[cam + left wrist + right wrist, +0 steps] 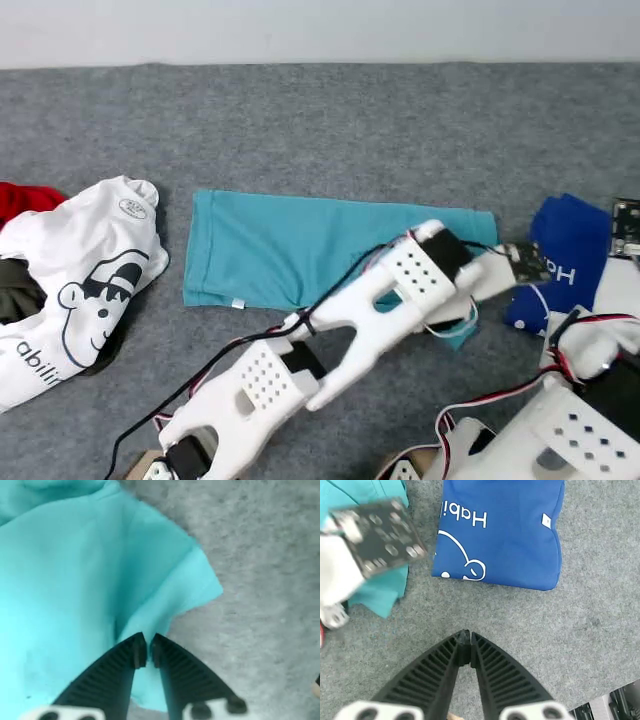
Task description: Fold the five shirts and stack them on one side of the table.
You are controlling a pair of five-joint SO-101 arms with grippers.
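From the high view, the teal shirt (300, 250) lies flat mid-counter with its long axis running left to right, and a white shirt (80, 270) is crumpled at the left. Close up, the left gripper (145, 650) has its jaws clenched on the teal shirt's edge. The right gripper (466, 647), jaws closed and empty, hovers over bare counter (580, 630) near the folded blue shirt (505, 535).

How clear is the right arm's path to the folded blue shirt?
Probably yes: the right gripper hangs shut over bare table just short of the blue shirt, nothing between. The left gripper is aside on the teal shirt.
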